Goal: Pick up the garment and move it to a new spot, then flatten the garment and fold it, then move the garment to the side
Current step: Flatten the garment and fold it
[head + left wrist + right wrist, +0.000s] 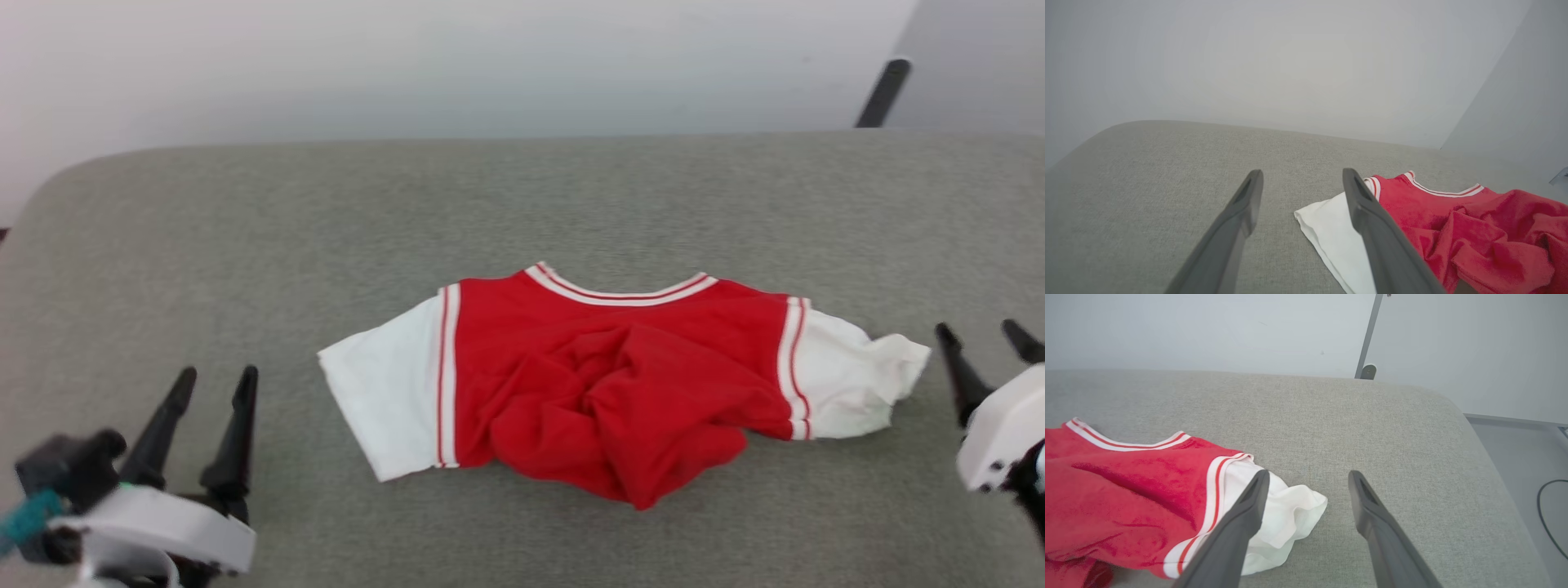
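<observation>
The garment [620, 376], a red jersey T-shirt with white sleeves and a striped collar, lies on the grey surface [522, 204], collar at the far side, its lower red part bunched up toward the near side. My left gripper [214, 377] stands open at the lower left, apart from the left sleeve. In the left wrist view the left gripper [1302, 175] has bare fabric surface and the end of the white left sleeve between its fingers, the rest of the garment [1453, 228] to their right. My right gripper [984, 331] is open just right of the crumpled right sleeve. In the right wrist view the right gripper [1308, 475] holds nothing, the garment [1126, 490] lying left.
The grey surface's rounded far edge meets a pale wall [457, 57]. A dark pole [882, 91] leans at the far right. In the right wrist view the surface's right edge drops to a floor with a black cable [1545, 514].
</observation>
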